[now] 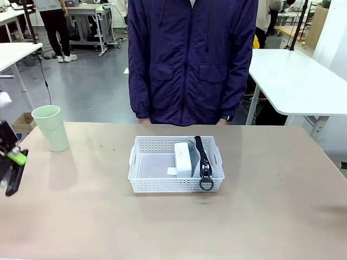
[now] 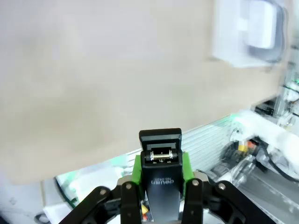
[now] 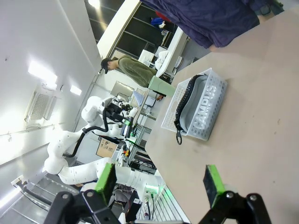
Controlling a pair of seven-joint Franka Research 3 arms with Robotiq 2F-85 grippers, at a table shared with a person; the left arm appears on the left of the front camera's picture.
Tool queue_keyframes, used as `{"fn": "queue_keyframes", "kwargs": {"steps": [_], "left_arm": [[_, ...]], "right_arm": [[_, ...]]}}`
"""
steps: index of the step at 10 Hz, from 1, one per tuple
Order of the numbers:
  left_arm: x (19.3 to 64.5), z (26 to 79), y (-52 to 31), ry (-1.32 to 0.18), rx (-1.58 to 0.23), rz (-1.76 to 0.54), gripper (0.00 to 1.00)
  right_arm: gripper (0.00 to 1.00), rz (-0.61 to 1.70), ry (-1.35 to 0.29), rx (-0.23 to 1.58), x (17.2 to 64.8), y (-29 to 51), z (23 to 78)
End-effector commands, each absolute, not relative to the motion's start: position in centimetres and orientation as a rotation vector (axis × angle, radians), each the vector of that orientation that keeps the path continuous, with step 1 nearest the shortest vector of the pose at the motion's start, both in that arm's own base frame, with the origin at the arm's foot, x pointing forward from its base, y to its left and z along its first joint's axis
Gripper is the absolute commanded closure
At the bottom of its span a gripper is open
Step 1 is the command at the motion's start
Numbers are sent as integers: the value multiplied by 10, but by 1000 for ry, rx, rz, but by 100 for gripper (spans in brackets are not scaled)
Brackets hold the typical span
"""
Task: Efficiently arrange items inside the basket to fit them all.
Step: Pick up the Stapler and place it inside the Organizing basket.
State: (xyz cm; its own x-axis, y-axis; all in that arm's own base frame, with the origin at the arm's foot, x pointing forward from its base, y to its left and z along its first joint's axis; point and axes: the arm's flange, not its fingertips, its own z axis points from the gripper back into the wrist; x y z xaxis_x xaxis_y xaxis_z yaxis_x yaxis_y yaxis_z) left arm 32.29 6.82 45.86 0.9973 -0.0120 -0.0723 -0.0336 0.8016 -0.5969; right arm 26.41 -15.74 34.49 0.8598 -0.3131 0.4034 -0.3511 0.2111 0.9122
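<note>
The white lattice basket (image 1: 142, 172) sits mid-table. Inside it a white box (image 1: 182, 158) stands on edge beside the grey pouch (image 1: 196, 162), whose black zipper ends in a ring pull at the near wall. The pale green cup (image 1: 50, 128) stands upright on the table at far left. My left gripper (image 1: 15, 162) hangs over the table's left edge, shut on the small black stapler (image 1: 13, 180). In the left wrist view the stapler (image 2: 160, 145) sticks out past the left gripper (image 2: 161, 171). My right gripper (image 3: 160, 181) is open with nothing in it, well off from the basket (image 3: 209, 112).
A person in a dark blue jacket (image 1: 190, 59) stands at the far edge, right behind the basket. The table (image 1: 271, 216) has wide bare room on the right and in front. Other white tables and people stand farther back.
</note>
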Motion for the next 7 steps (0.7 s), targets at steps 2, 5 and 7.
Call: {"fn": "queue_keyframes", "kwargs": {"steps": [2,5,7], "left_arm": [[341,449,101,-38,-1018,-21,100],[332,454,101,-54,-995,26,100],[332,454,101,-54,-995,26,100]], "right_arm": [[0,19,-589,1395,264,-156,349],[0,19,-589,1395,264,-156,349],[0,19,-589,1395,264,-156,349]]}}
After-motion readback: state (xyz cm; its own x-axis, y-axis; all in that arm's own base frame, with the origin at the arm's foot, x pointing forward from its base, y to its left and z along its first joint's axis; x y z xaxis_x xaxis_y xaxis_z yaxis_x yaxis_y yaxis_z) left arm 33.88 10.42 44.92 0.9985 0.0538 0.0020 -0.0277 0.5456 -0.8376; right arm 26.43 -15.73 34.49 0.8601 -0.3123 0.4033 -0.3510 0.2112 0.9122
